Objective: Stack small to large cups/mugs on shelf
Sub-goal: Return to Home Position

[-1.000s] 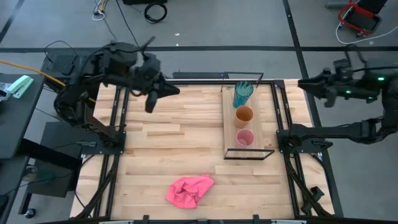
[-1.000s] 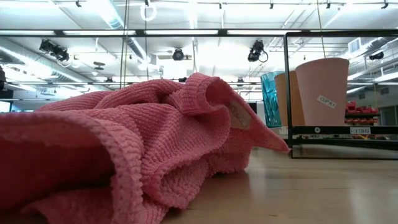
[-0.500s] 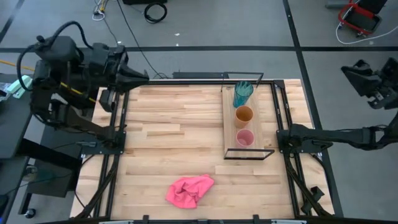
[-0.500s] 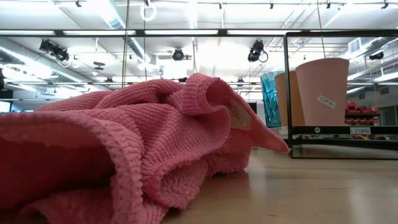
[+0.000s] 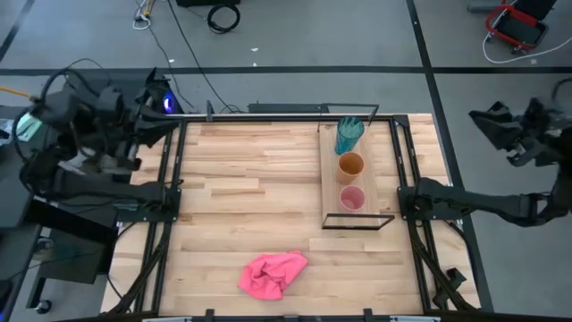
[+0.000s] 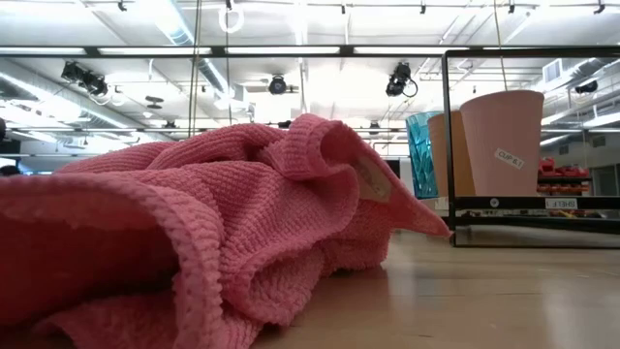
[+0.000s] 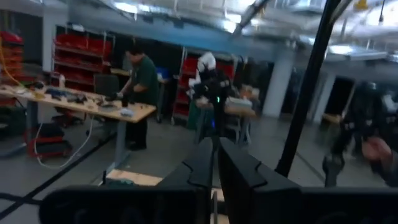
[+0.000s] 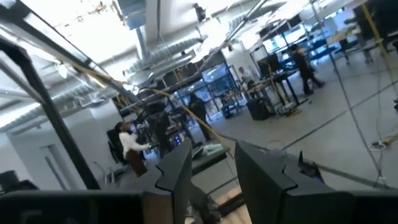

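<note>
Cups [image 5: 350, 165] on shelf [image 5: 377, 179] judged light, stiff, slick; pinch a rim wall; left gripper [image 7: 214, 167] together, right gripper [image 8: 212, 157] apart.

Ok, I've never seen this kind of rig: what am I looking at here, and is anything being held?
It is a robot with two dark arms, each ending in a two-finger end effector. One camera looks down on the plank table; one sits at tabletop height behind the crumpled pink cloth; one rides on each wrist, facing a room with people. On the light wooden shelf with a black wire frame stand a tall translucent teal cup, a medium orange plastic cup and a small pink plastic cup. The left end effector, by the table's left side, is shut; the right end effector, beyond its right side, is open. Neither holds anything.
</note>
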You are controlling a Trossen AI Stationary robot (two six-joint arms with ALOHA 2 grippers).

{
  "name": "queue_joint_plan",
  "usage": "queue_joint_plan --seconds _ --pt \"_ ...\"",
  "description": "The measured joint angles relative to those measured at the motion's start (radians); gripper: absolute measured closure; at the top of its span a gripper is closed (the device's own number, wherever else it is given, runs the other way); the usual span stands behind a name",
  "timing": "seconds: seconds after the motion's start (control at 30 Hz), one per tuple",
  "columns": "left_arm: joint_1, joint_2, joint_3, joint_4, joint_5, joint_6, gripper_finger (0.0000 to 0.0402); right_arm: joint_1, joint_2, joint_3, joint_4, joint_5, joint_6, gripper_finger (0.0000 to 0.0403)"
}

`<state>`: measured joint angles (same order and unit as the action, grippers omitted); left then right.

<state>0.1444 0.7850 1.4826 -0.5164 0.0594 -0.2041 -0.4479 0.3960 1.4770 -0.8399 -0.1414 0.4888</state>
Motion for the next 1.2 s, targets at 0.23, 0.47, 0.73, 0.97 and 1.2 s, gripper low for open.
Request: queue_joint_plan --seconds 0.23,0.47,0.73,0.97,1.2 --pt "0.0 -0.225 -0.242 0.099 -0.06 -0.047 0.0361 -0.046 -0.075 -0.217 0.311 -0.147 0.046 0.0273" --pt "0.0 -0.411 -0.43 0.19 -0.067 -0.064 0.0367 -0.049 -0.19 -0.417 0.422 -0.114 0.119 0.0273" --pt "0.0 -0.602 -0.603 0.234 -0.106 -0.077 0.0369 -0.049 -0.359 -0.595 0.561 -0.092 0.175 0.0273" --pt "0.0 -0.695 -0.687 0.237 -0.12 -0.103 0.0361 -0.049 -0.387 -0.634 0.565 -0.084 0.2 0.0273" --pt "0.0 -0.756 -0.773 0.248 -0.135 -0.148 0.037 -0.049 -0.394 -0.696 0.596 -0.073 0.231 0.0273"
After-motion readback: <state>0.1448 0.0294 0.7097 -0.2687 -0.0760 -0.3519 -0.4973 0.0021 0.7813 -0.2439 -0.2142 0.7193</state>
